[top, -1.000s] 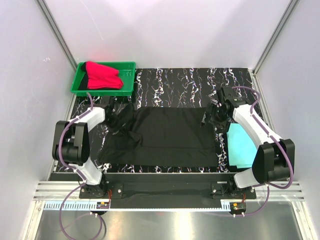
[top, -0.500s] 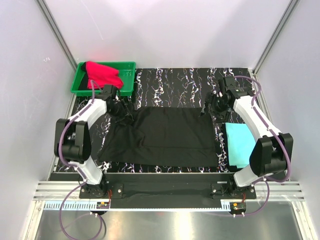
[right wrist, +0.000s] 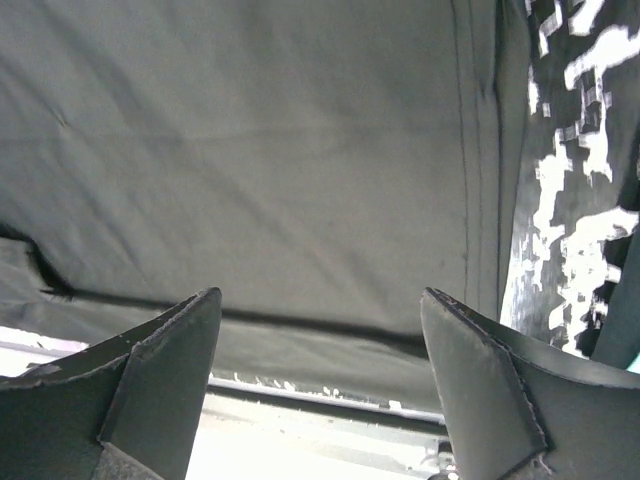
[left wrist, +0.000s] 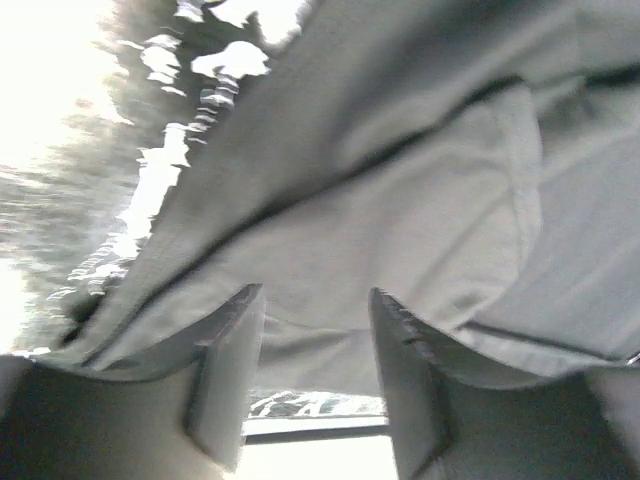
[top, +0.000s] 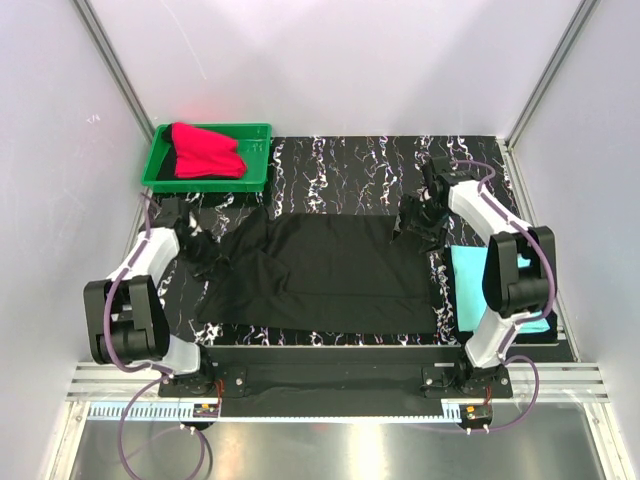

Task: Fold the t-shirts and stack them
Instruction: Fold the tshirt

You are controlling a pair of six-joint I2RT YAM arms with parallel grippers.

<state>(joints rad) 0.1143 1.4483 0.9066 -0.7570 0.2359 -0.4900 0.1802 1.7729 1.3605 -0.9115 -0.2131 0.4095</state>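
Observation:
The black t-shirt (top: 330, 270) lies spread flat across the middle of the table, its left sleeve rumpled. My left gripper (top: 205, 250) hovers at that left sleeve, open; in the left wrist view the cloth (left wrist: 400, 200) lies just beyond the empty gap of the gripper (left wrist: 315, 330). My right gripper (top: 415, 222) is at the shirt's far right corner, wide open (right wrist: 320, 340) above the flat cloth (right wrist: 300, 150), holding nothing. The turquoise t-shirt (top: 468, 285) lies at the right, partly hidden by the right arm. The red t-shirt (top: 205, 150) sits bunched in the tray.
The green plastic tray (top: 258, 160) stands at the far left corner of the black marbled table (top: 340, 160). White enclosure walls close in the left, right and back. The arm bases sit on the rail at the near edge.
My left gripper has opened, let go of the black shirt's left sleeve, and drawn back left and nearer. The right arm has swung its elbow in; its gripper stays open by the shirt's corner.

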